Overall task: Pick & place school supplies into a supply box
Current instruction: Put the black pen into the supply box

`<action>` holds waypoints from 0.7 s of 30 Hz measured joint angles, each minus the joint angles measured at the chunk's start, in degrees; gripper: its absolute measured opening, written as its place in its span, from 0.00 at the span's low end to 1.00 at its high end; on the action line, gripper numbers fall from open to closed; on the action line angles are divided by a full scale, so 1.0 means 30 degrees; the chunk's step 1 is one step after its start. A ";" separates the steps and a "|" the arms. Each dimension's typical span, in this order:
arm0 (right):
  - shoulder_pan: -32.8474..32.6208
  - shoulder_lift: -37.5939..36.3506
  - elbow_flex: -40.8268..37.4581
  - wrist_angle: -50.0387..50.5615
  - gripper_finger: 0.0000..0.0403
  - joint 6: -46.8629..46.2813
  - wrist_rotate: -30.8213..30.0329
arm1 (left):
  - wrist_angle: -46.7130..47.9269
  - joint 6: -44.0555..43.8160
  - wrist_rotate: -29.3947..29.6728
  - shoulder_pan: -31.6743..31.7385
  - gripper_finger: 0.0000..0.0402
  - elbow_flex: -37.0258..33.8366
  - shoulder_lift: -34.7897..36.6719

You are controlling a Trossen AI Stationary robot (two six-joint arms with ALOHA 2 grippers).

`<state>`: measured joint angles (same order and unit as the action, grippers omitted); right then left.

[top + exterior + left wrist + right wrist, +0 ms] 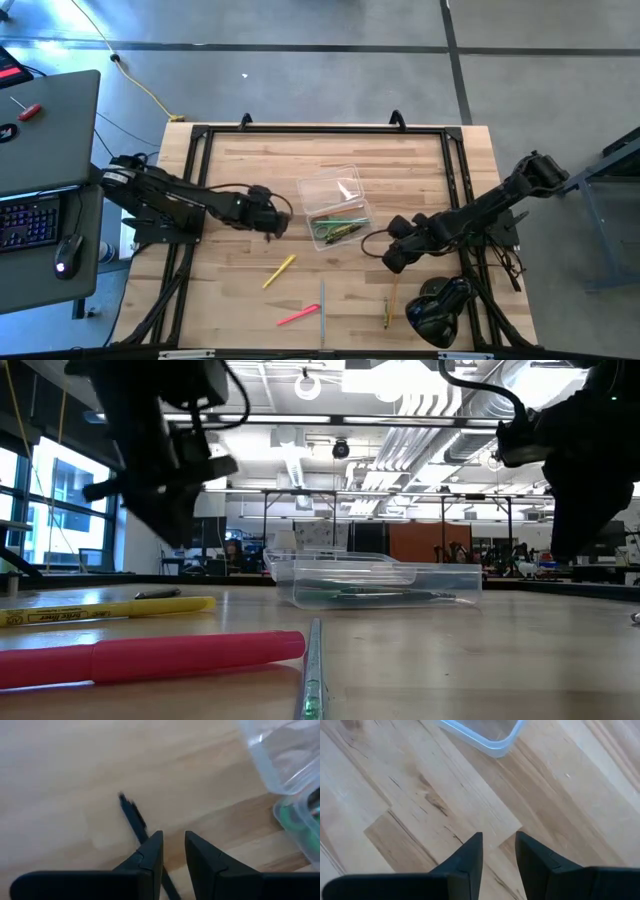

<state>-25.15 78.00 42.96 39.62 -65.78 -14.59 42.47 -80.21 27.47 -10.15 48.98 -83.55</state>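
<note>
You are in a lab-like open workspace: exposed ceiling ducts (pixel 420 430) and strip lights (pixel 330 418) hang over distant workbenches (pixel 400 495), the floor (pixel 300 70) is bare concrete, and a desk with a keyboard (pixel 28 222) and mouse (pixel 66 252) stands left of the wooden tabletop (pixel 250 170).

From above I see a grey concrete floor (pixel 330 80) crossed by dark seam lines, with a yellow cable (pixel 140 85) trailing over it on the left. A grey desk (pixel 50 130) stands at the left, carrying a backlit keyboard (pixel 28 222) and a mouse (pixel 67 253). At surface height I look into a large open hall: bright ceiling lights (pixel 308 382), exposed ducts (pixel 420 435), tall windows (pixel 45 510) at the left, and an orange panel (pixel 415 542) far back.
</note>
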 joint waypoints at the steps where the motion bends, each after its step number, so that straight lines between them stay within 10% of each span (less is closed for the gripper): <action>1: 0.0000 0.0000 0.0000 0.0012 0.23 0.0111 -0.0001 | -0.0381 -0.0571 -0.0264 0.0000 0.28 -0.0482 0.0000; 21: 0.0000 0.0000 0.0015 0.0051 0.23 0.0955 -0.0610 | -0.2184 -0.3803 0.1418 0.0007 0.28 -0.1870 -0.2069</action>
<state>-25.15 78.00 43.00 39.77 -62.92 -16.41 35.91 -91.62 31.72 -10.13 43.38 -89.76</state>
